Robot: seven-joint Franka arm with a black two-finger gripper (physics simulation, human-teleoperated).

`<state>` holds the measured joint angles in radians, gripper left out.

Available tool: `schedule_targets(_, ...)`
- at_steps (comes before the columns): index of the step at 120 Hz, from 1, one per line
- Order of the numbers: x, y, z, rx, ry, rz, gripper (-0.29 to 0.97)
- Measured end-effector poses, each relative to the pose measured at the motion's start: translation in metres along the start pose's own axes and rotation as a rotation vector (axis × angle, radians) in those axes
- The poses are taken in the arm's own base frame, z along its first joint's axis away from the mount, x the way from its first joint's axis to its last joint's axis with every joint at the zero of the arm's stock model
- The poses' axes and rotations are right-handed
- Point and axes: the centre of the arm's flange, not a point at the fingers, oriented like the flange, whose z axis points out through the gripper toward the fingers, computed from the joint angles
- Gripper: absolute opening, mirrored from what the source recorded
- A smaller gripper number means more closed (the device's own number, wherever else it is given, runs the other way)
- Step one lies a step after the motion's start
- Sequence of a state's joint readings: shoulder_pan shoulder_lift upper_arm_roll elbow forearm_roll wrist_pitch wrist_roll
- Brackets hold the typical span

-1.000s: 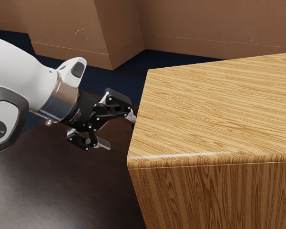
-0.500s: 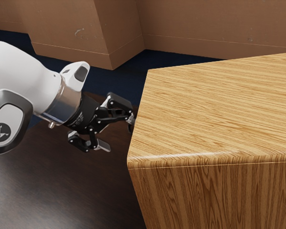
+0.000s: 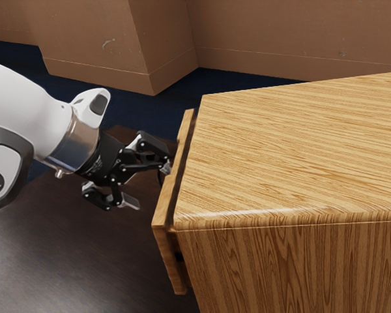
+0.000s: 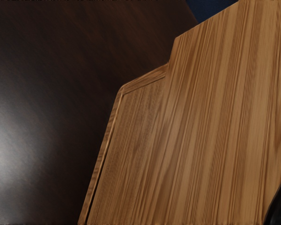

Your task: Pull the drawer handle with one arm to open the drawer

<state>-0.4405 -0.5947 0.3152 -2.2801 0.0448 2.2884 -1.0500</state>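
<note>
Brown walls (image 3: pixel 280 32) and a strip of blue floor (image 3: pixel 163 98) lie behind the cabinet (image 3: pixel 293 150), which stands on a dark table (image 3: pixel 65 261). At the cabinet's face toward the exterior view's left, the drawer (image 3: pixel 173 189) stands partly out. Its wood front is clear of the cabinet body, with a dark gap visible between them at the cabinet's lower near corner. The drawer front is upright and parallel to the cabinet face. The white arm (image 3: pixel 26 124) reaches toward the cabinet from the exterior view's left, above the table. The gripper (image 3: pixel 148 186) is level with the upper half of the drawer front, on the side away from the cabinet. Its fingers are spread apart, with no object visibly clamped between them. The upper fingertip (image 3: pixel 164 168) lies against or just beside the drawer front; contact cannot be confirmed. The lower fingertip (image 3: pixel 131 205) hangs apart from the drawer front, over the table. In the wrist view, cabinet wood (image 4: pixel 215 117) with a bordered panel (image 4: pixel 131 154) is close to the hand, and the table (image 4: pixel 47 93) lies beside the panel.
</note>
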Motion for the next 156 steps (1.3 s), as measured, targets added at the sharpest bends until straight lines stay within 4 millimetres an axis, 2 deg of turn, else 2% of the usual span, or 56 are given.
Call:
schedule_targets(12, 0.0, -0.005, -0.006, -0.004, -0.002, -0.001, 0.68)
schedule_targets(38, 0.0, -0.029, -0.013, -0.004, -0.015, -0.023, 0.68)
schedule_targets(73, 0.007, -0.056, -0.033, -0.028, -0.006, -0.05, 0.68)
schedule_targets(124, 0.021, -0.083, -0.043, -0.01, 0.007, -0.088, 0.68)
schedule_targets(156, 0.028, -0.1, -0.063, -0.004, 0.026, -0.11, 0.68)
